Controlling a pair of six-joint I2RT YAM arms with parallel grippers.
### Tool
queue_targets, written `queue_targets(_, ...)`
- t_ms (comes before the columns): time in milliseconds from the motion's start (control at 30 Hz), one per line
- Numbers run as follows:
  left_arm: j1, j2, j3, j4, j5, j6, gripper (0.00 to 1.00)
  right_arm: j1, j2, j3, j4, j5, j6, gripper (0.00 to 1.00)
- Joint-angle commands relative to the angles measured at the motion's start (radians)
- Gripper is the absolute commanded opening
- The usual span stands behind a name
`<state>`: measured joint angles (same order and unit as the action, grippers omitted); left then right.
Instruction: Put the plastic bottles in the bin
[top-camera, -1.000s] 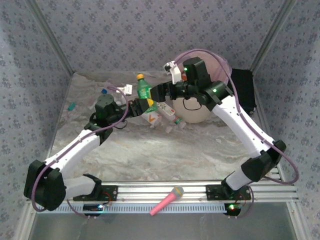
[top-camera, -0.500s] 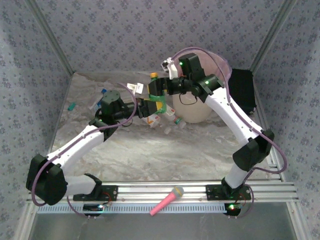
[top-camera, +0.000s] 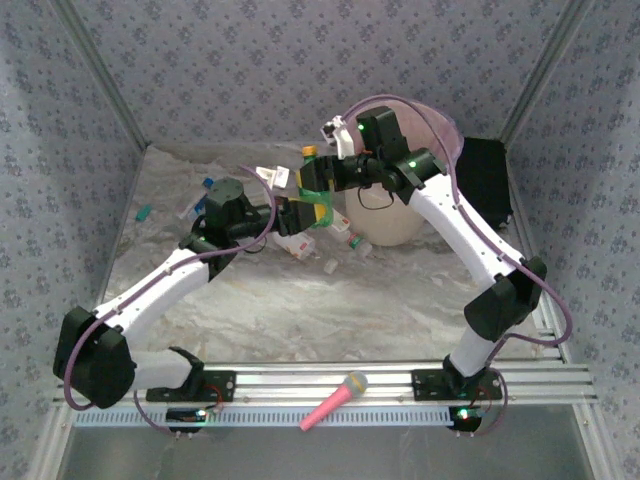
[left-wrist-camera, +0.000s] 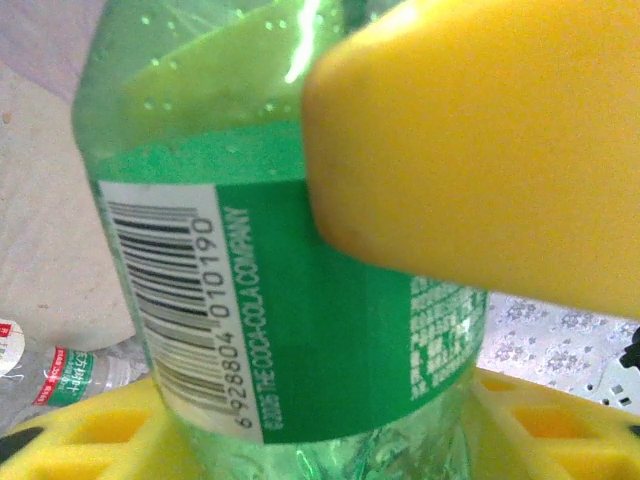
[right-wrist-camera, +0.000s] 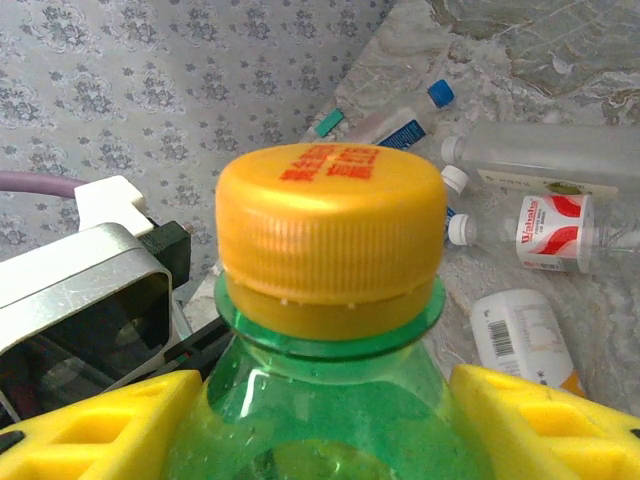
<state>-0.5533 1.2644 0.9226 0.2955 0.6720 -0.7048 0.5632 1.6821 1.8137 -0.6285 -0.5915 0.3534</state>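
Observation:
A green plastic bottle (top-camera: 313, 186) with a yellow cap (right-wrist-camera: 330, 235) is held upright in the air left of the bin (top-camera: 388, 228), a cream bucket with a pink liner. My right gripper (top-camera: 320, 178) (right-wrist-camera: 325, 430) is closing on its shoulder, just under the cap. My left gripper (top-camera: 300, 212) (left-wrist-camera: 320, 440) flanks the bottle's lower body (left-wrist-camera: 300, 300); its fingers sit close to the label, and contact is unclear. A yellow right finger (left-wrist-camera: 480, 150) fills the upper part of the left wrist view. Other plastic bottles (top-camera: 300, 243) (right-wrist-camera: 555, 232) lie on the table below.
More bottles (top-camera: 345, 234) (right-wrist-camera: 520, 340) lie scattered on the marbled table. A white bottle (top-camera: 270, 176) and a blue-capped one (right-wrist-camera: 410, 120) lie farther back. A small teal piece (top-camera: 143, 212) sits at the left, a black box (top-camera: 487, 180) right of the bin, a pink microphone (top-camera: 335, 400) on the front rail.
The green bottle was moved slightly right toward the bin by the left gripper. The right gripper began closing on its shoulder. Little has moved in the last half second.

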Motion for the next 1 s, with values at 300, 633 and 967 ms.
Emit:
queue_targets(300, 0.003, -0.058, -0.018, -0.137, -0.075, 0.06, 1.0, -0.107, -0.063, 0.287, -0.17, 0.162, -0.147, 0.52)
queue_targets(633, 0.004, -0.138, -0.112, -0.308, -0.215, 0.028, 1.0, -0.279, 0.063, 0.551, -0.339, 0.542, -0.292, 0.49)
queue_targets(967, 0.046, -0.14, -0.218, -0.412, -0.441, -0.236, 1.0, -0.362, 0.246, 0.597, -0.386, 0.752, -0.349, 0.45)
